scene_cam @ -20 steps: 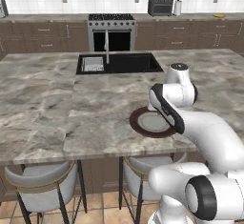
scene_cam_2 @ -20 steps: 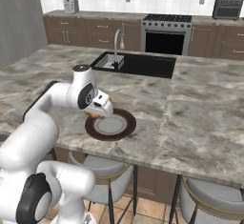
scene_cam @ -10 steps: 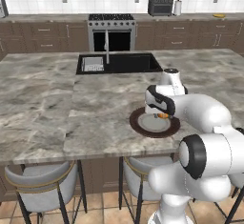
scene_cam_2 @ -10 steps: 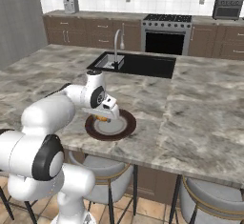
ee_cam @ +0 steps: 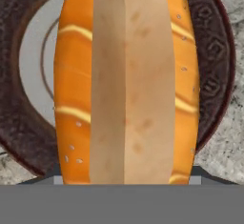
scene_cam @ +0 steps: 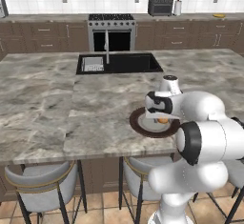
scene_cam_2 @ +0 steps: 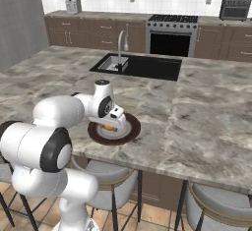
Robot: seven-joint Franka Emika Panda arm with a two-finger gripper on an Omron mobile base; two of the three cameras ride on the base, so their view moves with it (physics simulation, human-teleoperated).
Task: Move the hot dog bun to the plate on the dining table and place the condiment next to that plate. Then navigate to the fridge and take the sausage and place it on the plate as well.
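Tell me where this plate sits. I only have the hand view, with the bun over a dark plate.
Observer: The plate lies on the dining table, near the front edge on the robot's side.
Operator: What's beyond it?
Observer: A black sink with a faucet, set in the marble top farther from the robot.
Operator: And the arm?
Observer: It folds low over the plate, with the hand pointing down at the hot dog bun, an orange sliver beneath it.
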